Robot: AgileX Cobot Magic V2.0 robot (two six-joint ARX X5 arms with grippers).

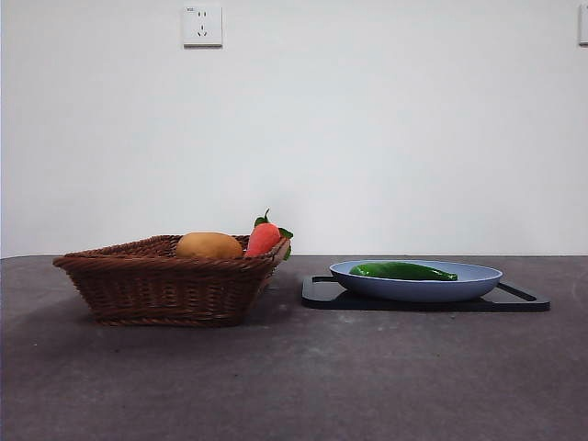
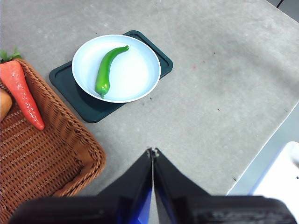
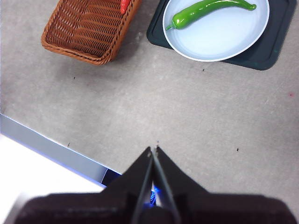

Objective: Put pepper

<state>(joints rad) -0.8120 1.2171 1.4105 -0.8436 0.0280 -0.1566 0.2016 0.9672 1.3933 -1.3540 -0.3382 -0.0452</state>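
The long glossy green pepper (image 1: 401,271) lies in a pale blue plate (image 1: 478,278) that stands on a dark tray (image 1: 524,300) right of the middle. It also shows in the left wrist view (image 2: 105,70) and in the right wrist view (image 3: 205,9). My left gripper (image 2: 153,152) is shut and empty, held high above the table, well away from the plate (image 2: 135,74). My right gripper (image 3: 153,150) is also shut and empty, high above bare table. Neither arm shows in the front view.
A brown wicker basket (image 1: 156,280) stands left of the tray and holds a yellow-orange lump (image 1: 209,245) and a red-orange pointed fruit with green leaves (image 1: 264,237). The table's edge shows in both wrist views (image 2: 266,149) (image 3: 51,144).
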